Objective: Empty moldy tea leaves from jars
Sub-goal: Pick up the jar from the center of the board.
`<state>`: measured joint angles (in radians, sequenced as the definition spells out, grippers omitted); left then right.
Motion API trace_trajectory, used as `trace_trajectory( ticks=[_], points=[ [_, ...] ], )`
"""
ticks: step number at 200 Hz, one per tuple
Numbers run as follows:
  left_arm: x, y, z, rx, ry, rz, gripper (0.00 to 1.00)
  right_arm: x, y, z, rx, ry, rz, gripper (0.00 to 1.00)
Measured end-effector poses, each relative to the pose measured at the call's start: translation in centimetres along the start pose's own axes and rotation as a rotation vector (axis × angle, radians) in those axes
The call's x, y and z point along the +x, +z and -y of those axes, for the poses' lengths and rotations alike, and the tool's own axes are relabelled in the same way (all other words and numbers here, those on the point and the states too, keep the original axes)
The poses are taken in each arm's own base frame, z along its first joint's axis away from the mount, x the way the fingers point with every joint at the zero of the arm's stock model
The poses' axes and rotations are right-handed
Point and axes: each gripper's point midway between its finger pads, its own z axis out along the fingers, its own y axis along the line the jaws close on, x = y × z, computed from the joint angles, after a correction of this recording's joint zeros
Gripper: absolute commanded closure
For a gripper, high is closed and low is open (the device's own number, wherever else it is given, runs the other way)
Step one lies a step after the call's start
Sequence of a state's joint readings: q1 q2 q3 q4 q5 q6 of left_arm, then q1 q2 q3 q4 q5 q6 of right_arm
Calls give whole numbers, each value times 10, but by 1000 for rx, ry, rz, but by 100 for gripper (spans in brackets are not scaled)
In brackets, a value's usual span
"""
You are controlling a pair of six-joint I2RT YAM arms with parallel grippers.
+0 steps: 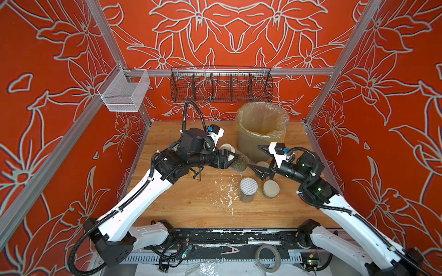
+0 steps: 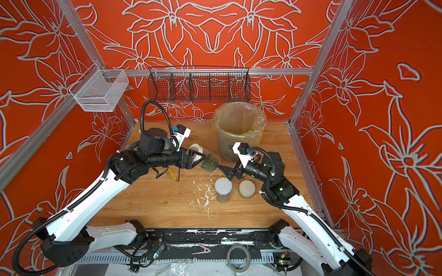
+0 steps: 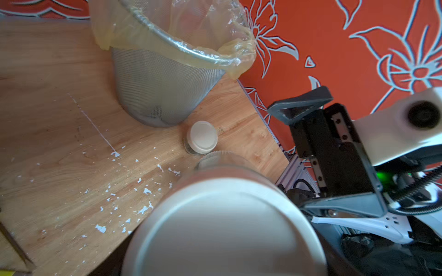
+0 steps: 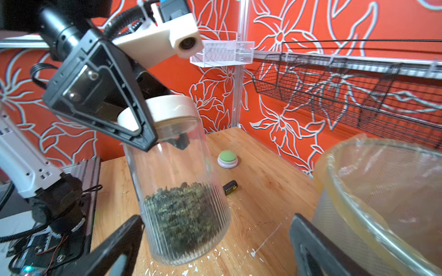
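- High above the wooden table [image 1: 179, 205], between the two arms, the left gripper [image 1: 231, 159] is clamping the cream lid [image 4: 172, 108] of a tall jar [image 4: 181, 172]. Its fingers are standing fairly wide apart, one on each side of the lid.
- The tall jar is hanging tilted from these fingers. Its lid end is pointing toward the left wrist and its ribbed base toward the right gripper [image 1: 254, 155].
- The moldy tea leaves [image 4: 181, 212] are lying in the lower part of this jar as a dark olive heap against the glass. The upper part is showing clear.
- The right gripper is standing wide open and is holding nothing. The base of the tall jar is sitting just before its fingertips, close to one finger [image 4: 114, 241]; I cannot tell whether they are touching.
- On the other side of the right gripper, near its second finger, the grey mesh bin [image 3: 162, 90] with a yellowish liner [image 3: 236, 47] is standing.
- Close by the right gripper, a short jar [image 3: 202, 137] with a cream lid is standing just beside the foot of the bin. The fingers are partly hiding it in both top views.
- Nearer to the robot's base than the right gripper, two more closed jars are standing side by side. They are the dotted-lid jar [image 1: 248, 190], its white lid covered with grey dots, and a low jar [image 1: 271, 189] with a plain cream lid.
- White flecks [image 1: 227, 193] are lying scattered on the wood just beside the dotted-lid jar, on the left arm's side.
- Beyond the tall jar, as the right wrist is seeing it, a green push button [image 4: 227, 159] and a small black object [image 4: 230, 187] are lying on the table.
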<state>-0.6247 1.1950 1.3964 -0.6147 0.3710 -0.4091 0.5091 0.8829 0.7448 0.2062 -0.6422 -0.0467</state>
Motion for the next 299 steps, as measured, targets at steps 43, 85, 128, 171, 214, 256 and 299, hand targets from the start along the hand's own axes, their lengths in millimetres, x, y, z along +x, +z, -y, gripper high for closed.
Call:
trace_trajectory(
  ticks=[43,85,128,171,214,256,299],
  points=[
    [-3,0,7,44,1,5,44,9,16,-19,-148,-19,-3,2],
    [-4,-1,10,64,-3,7,45,18,28,-25,-194,-34,-16,2],
    [-6,-1,12,81,-6,8,46,22,42,-25,-222,-42,-27,7],
    [-7,-2,13,93,-11,8,46,22,45,-28,-241,-54,-27,22],
    [-8,-1,11,100,-16,8,46,21,46,-25,-223,-68,-27,43],
    [-14,3,9,98,-31,9,35,19,48,-21,-171,-84,-28,61],
    [-24,10,9,101,-90,16,3,25,47,-9,-61,-158,-34,69]
  ],
)
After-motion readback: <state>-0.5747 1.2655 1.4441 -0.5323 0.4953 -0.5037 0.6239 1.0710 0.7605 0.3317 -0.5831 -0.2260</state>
